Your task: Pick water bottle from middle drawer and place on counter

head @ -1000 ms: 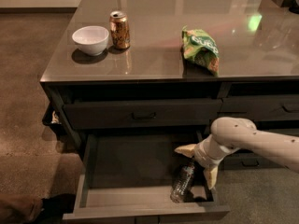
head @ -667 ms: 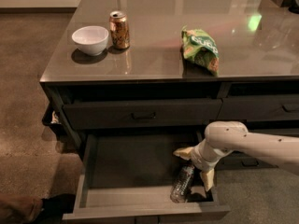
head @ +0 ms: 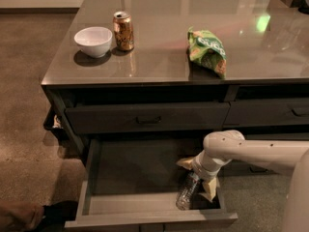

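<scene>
Camera view: middle drawer [head: 145,206] stands open. Water bottle [head: 186,193] lies tilted in its near right corner. Gripper [head: 198,177] reaches in from the right, jaws apart astride the bottle's upper end, apparently positioned for grasping. Counter [head: 159,57] carries white bowl [head: 94,40], soda can [head: 123,30] and green chip bag [head: 207,52].
</scene>
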Tool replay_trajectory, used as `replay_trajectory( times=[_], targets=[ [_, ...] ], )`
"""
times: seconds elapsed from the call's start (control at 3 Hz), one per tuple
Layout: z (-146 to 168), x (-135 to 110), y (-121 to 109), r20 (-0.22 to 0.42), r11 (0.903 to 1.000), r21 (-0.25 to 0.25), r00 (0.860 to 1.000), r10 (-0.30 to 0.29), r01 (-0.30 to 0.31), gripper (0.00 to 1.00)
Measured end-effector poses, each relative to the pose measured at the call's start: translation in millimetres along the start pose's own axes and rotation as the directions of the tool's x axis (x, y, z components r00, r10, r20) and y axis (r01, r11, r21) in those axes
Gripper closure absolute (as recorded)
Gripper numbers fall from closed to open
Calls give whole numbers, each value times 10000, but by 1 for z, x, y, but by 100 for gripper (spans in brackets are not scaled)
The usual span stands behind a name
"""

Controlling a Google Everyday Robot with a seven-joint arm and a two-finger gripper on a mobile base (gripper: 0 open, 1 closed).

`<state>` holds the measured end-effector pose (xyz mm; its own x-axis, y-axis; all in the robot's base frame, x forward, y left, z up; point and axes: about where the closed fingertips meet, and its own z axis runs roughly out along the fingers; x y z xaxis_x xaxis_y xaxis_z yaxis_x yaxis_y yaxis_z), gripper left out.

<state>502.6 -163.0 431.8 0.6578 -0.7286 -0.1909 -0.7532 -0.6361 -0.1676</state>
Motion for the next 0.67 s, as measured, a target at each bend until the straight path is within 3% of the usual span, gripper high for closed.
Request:
replay_trajectory(
  times=[0.67],
  targets=[
    [25,6,5,149,9995,-300,9998,-99,104,0]
  ],
)
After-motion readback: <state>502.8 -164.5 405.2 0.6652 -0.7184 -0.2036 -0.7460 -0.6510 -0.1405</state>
